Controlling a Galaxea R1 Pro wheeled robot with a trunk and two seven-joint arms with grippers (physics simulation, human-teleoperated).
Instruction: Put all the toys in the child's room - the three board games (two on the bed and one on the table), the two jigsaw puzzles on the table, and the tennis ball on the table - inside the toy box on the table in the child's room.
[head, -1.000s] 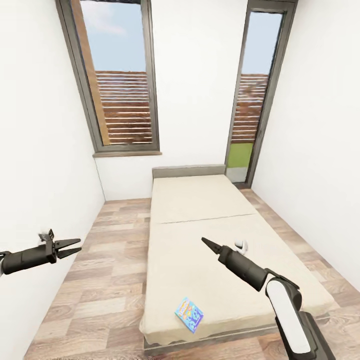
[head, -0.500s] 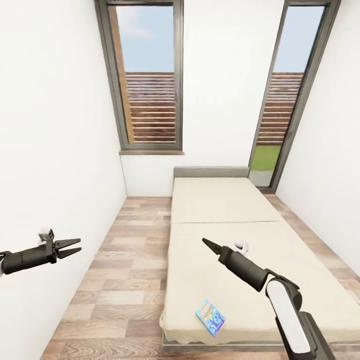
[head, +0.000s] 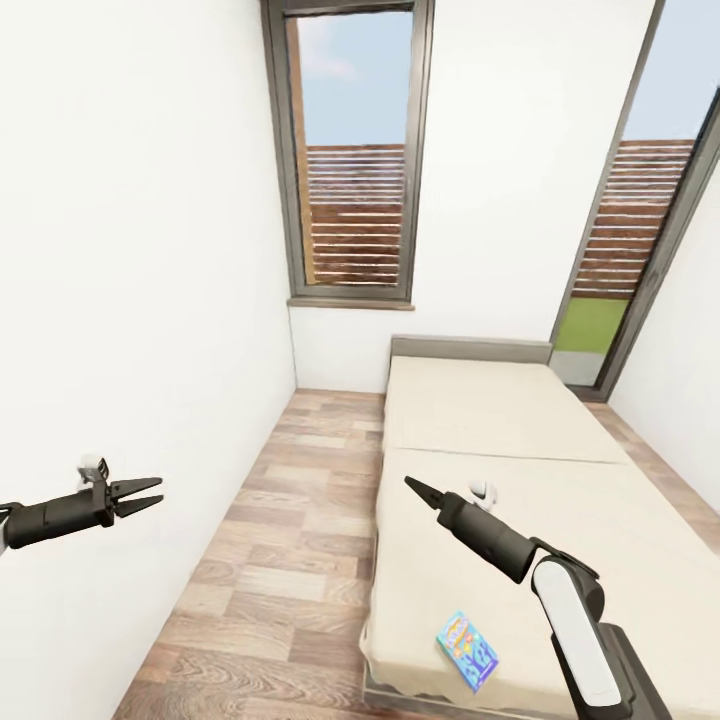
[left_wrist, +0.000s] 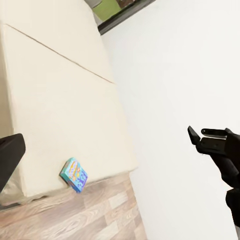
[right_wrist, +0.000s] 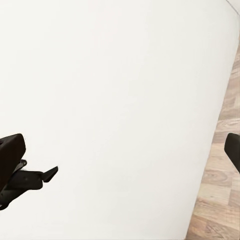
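A small blue board game (head: 467, 650) lies flat on the beige bed (head: 500, 420), close to the mattress's near edge; the left wrist view shows this board game (left_wrist: 75, 175) on the bed (left_wrist: 60, 100) too. My right gripper (head: 415, 488) hovers over the middle of the mattress, above and beyond the box, open and empty; its fingers (right_wrist: 10, 155) sit wide apart. My left gripper (head: 140, 495) is open and empty, held over the floor beside the left wall. The table, toy box, jigsaw puzzles and tennis ball are out of view.
A white wall (head: 130, 250) runs close along my left. A strip of wood-plank floor (head: 300, 520) lies between it and the bed. A tall window (head: 355, 200) stands at the far end and a glass door (head: 640, 230) at the far right.
The whole picture has shifted: the camera turned left, so bed and blue box sit further right in the picture. Both arms hold the same pose.
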